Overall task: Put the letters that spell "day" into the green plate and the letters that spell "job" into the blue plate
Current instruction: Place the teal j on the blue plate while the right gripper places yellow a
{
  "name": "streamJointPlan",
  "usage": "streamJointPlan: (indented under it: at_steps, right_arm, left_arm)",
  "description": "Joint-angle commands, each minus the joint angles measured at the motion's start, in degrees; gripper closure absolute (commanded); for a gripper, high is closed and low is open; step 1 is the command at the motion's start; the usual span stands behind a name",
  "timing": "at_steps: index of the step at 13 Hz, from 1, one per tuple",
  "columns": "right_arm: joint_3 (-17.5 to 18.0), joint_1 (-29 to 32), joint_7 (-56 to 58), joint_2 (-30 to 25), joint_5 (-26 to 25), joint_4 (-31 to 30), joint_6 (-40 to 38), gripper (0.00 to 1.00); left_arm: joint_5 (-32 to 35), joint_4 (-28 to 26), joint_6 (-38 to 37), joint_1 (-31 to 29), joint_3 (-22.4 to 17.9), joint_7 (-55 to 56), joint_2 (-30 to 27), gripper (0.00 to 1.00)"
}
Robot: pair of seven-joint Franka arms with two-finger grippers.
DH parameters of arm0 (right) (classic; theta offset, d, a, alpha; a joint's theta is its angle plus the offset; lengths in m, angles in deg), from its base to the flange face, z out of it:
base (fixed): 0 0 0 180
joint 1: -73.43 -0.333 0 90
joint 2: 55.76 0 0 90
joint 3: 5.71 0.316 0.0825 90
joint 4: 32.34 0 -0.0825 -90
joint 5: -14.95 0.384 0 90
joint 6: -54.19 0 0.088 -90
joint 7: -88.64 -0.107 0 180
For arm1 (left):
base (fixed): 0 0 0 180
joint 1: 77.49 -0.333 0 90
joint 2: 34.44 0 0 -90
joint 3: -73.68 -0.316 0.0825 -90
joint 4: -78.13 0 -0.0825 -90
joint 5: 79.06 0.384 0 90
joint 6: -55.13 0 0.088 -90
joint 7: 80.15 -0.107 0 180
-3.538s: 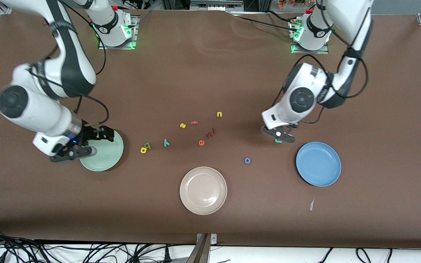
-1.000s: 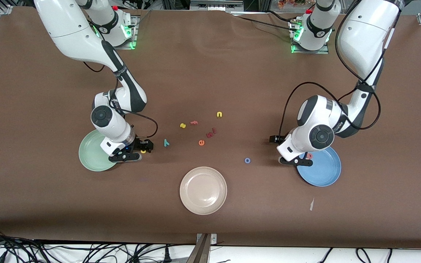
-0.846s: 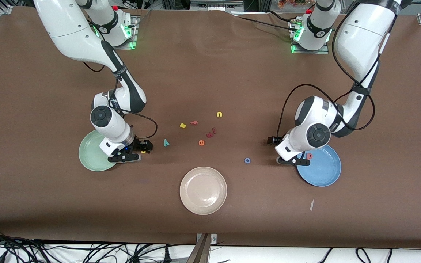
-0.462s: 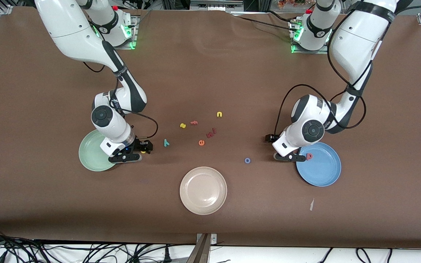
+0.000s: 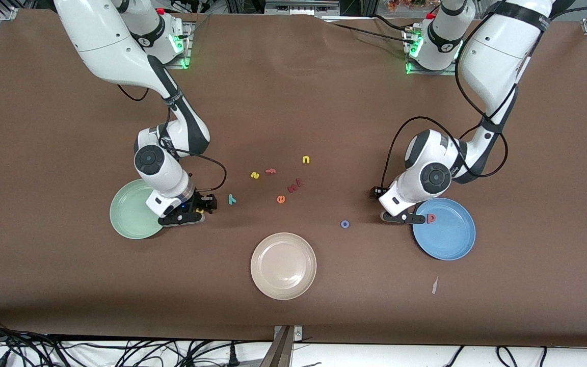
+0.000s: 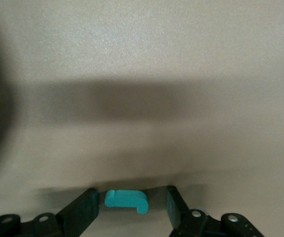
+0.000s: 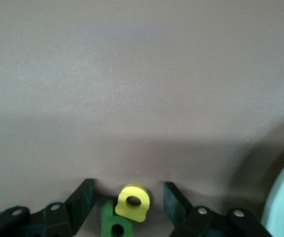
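Note:
My left gripper (image 5: pixel 389 205) is low over the table beside the blue plate (image 5: pixel 451 242). In the left wrist view the teal hooked j (image 6: pixel 126 200) lies flat between the open fingers of the left gripper (image 6: pixel 129 205), close to one pad and clear of the other. A salmon-red letter (image 5: pixel 431 218) lies in the blue plate. The blue o (image 5: pixel 345 224) lies on the table. My right gripper (image 5: pixel 196 210) is down beside the green plate (image 5: pixel 125 216). In the right wrist view the right gripper (image 7: pixel 127 202) is open around the yellow letter (image 7: pixel 133 202), which overlaps the dark green one (image 7: pixel 116 223). The teal y (image 5: pixel 232 199) lies near it.
A beige plate (image 5: pixel 283 267) sits nearest the front camera, mid-table. Loose letters lie in the middle: yellow n (image 5: pixel 305 159), yellow s (image 5: pixel 255 175), pink f (image 5: pixel 270 171), orange e (image 5: pixel 281 199) and dark red pieces (image 5: pixel 293 186). A paper scrap (image 5: pixel 434 285) lies near the blue plate.
My left gripper has come down low over the table beside the blue plate and its jaws have widened around the j. My right gripper has edged away from the green plate, its jaws narrowing.

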Motion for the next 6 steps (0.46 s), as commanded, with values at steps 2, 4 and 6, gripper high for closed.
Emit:
streamJointPlan:
  at_steps: [2, 4, 6]
  right_arm:
    - [-0.7, -0.5, 0.1, 1.5, -0.5, 0.1, 1.1, 0.46]
    - [-1.0, -0.5, 0.2, 1.6, -0.7, 0.1, 1.1, 0.55]
    - [-1.1, -0.5, 0.3, 1.7, -0.9, 0.1, 1.1, 0.59]
  left_arm:
    - [1.5, -1.7, 0.8, -0.3, -0.1, 0.2, -0.8, 0.72]
    - [1.5, -1.9, 0.8, -0.5, -0.1, 0.2, -1.2, 0.91]
    - [1.5, -1.9, 0.5, -0.6, -0.1, 0.2, -1.4, 0.92]
